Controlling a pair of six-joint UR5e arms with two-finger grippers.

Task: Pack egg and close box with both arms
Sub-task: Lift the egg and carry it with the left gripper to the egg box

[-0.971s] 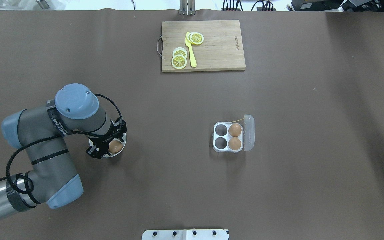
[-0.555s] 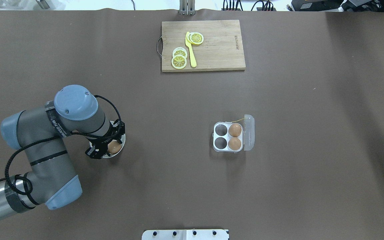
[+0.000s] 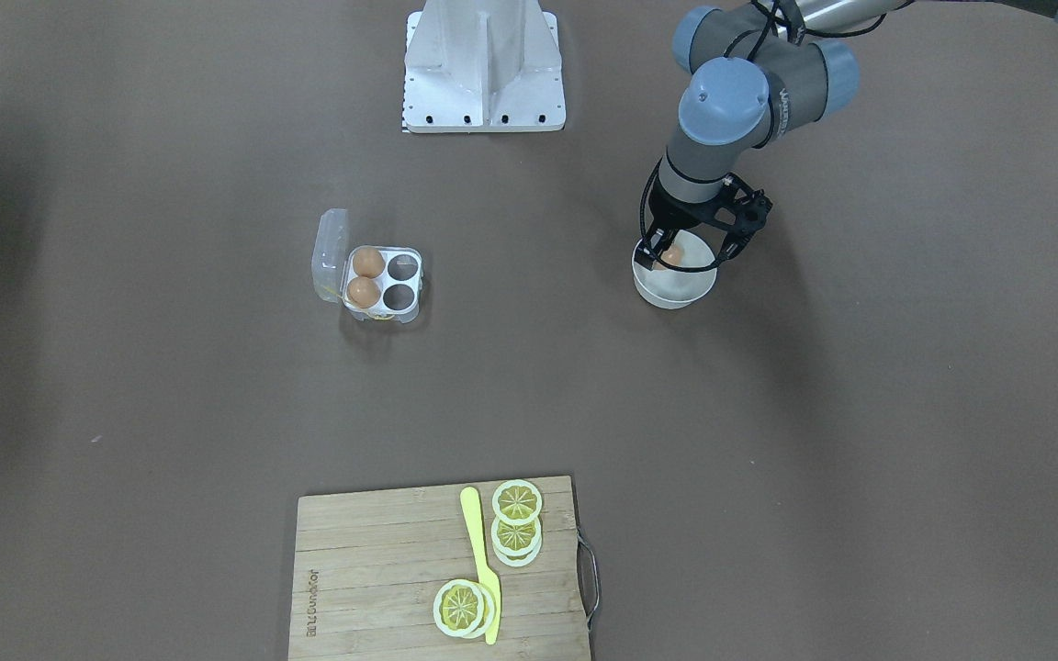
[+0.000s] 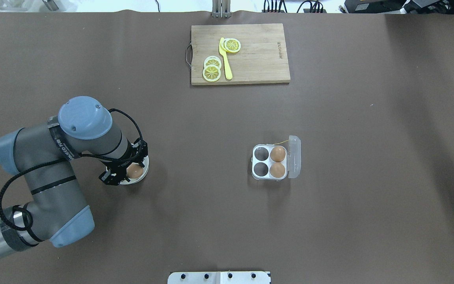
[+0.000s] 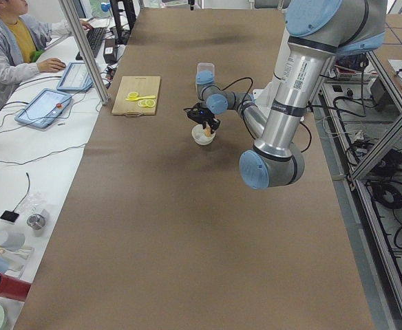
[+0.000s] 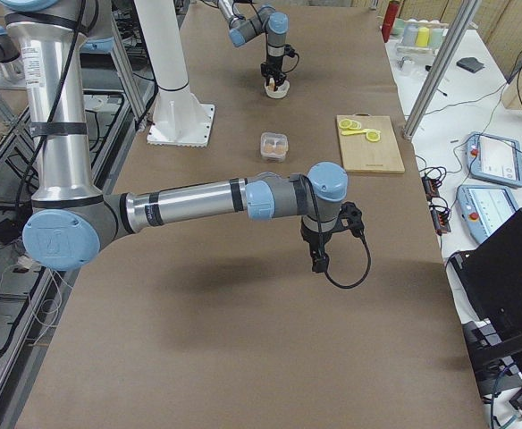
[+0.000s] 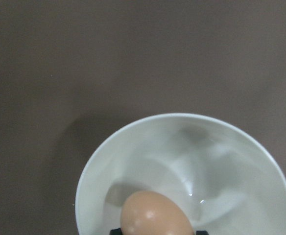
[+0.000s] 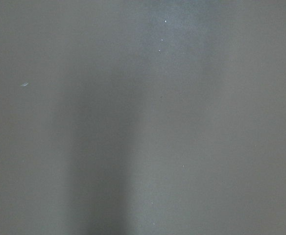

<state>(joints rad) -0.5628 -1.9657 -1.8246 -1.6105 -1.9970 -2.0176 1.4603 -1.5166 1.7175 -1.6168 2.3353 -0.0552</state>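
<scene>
Clamping the egg [image 7: 155, 215] over the bowl [image 7: 231, 147], left gripper [image 4: 131, 172] jaws; right gripper [image 6: 319, 259] jaws indiscernible.

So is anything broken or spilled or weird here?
No, nothing stands out. Two eggs sit whole in the open box, the third egg is uncracked in the left gripper over the white bowl, and the lemon slices lie neatly on the cutting board.

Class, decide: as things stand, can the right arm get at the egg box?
Probably yes: the right gripper hangs above the table, and only bare tabletop shows between it and the box.
</scene>
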